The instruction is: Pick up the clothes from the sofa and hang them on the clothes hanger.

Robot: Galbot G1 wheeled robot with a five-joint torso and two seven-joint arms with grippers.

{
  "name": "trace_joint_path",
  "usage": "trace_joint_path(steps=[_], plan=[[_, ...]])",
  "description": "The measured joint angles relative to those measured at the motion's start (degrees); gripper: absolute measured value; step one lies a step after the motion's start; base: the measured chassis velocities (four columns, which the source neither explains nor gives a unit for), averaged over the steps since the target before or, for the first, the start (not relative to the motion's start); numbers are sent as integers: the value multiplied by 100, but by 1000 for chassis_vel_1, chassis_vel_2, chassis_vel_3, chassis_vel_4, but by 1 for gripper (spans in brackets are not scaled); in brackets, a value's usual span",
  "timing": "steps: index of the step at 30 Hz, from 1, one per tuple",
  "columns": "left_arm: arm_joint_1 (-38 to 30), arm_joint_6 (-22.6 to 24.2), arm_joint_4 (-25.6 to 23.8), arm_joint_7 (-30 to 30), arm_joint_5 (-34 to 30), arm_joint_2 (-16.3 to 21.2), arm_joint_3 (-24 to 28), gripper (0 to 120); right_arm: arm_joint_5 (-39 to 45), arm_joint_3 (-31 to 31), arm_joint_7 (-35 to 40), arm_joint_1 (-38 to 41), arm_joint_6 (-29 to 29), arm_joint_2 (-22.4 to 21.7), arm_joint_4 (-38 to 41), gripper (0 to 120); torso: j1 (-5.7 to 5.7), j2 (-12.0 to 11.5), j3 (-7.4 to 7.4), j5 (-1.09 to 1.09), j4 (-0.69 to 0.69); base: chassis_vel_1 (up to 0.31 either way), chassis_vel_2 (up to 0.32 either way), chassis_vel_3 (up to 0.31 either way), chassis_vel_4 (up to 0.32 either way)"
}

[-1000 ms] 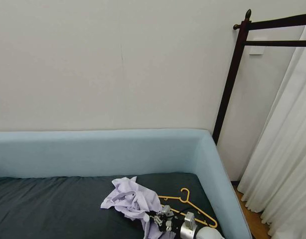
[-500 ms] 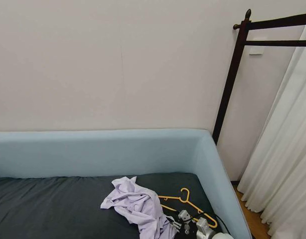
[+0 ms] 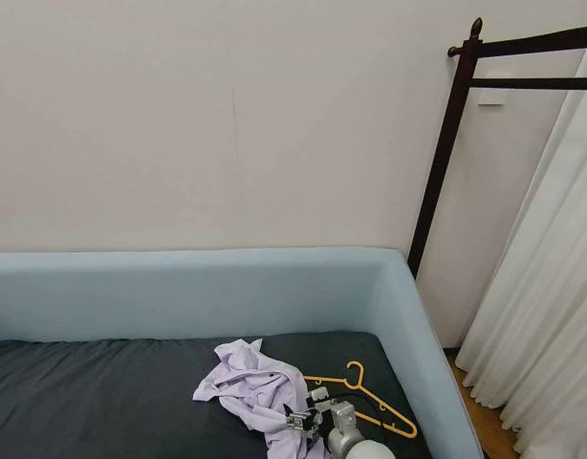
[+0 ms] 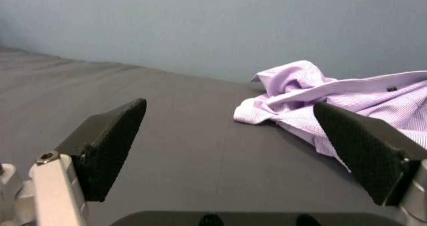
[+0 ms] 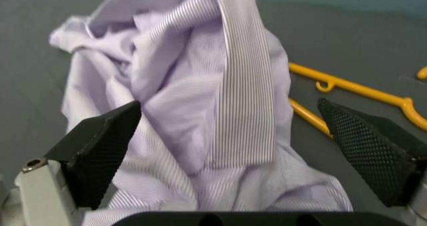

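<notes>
A crumpled lilac striped shirt (image 3: 252,387) lies on the dark seat of the sofa (image 3: 102,402). An orange hanger (image 3: 365,394) lies beside it, partly under the cloth. My right gripper (image 3: 306,419) hovers over the shirt's near end, open; in its wrist view the shirt (image 5: 200,110) lies between the spread fingers (image 5: 100,151) and the hanger (image 5: 347,88) shows to one side. My left gripper (image 4: 233,151) is open low over the seat, with the shirt (image 4: 333,98) ahead of it and nothing between its fingers.
A dark wooden clothes rack (image 3: 456,105) stands past the sofa's right armrest (image 3: 427,354). White curtains (image 3: 552,287) hang at the far right. The pale blue backrest (image 3: 179,292) runs along a plain wall.
My right gripper moved right and down half a second ago, then came back left over the shirt's near end. The shirt's lower part has shifted and flattened slightly.
</notes>
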Motion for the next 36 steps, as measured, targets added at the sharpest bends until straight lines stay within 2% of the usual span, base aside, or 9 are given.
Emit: trace_joint_path(steps=[5, 9, 15, 18, 23, 26, 27, 34, 36], plan=[[-1, -18, 39, -2, -2, -15, 5, 99, -209, 109, 53, -50, -16, 114, -136, 99, 0, 0, 0, 0, -2, 0, 0, 0, 0], [-22, -24, 55, -3, 2, -31, 24, 99, -141, 156, 105, 34, -12, 251, -267, 86, 0, 0, 0, 0, 0, 0, 0, 0, 0], [-37, -42, 64, -4, -8, -29, 25, 99, -48, 96, 132, 120, -70, 289, -381, 80, 0, 0, 0, 1, 0, 0, 0, 0, 0], [-45, -46, 77, -3, -14, -28, 25, 99, 20, 86, 82, 132, -103, 303, -504, 65, 0, 0, 0, 1, -1, 0, 0, 0, 0], [-58, -46, 94, -4, -16, -31, 26, 99, 31, 37, 44, 132, -120, 299, -557, 52, 0, 0, 0, 1, -1, 0, 0, 0, 0], [-70, -46, 95, -3, -15, -42, 35, 99, 28, 33, 40, 147, -122, 318, -564, 35, 0, 0, 0, 1, 0, 0, 0, 0, 0], [-70, -46, 95, -3, -15, -42, 35, 99, 28, 33, 40, 147, -122, 318, -564, 35, 0, 0, 0, 1, 0, 0, 0, 0, 0], [-81, -42, 100, -3, -11, -23, 38, 99, -52, -2, 36, 177, -121, 269, -548, 7, 0, 0, 0, 1, 0, 0, 0, 0, 0], [-80, -42, 99, -3, -11, -12, 38, 99, -94, -3, 31, 176, -111, 240, -515, 3, 0, 0, 0, 1, -1, 0, 0, 0, 0]])
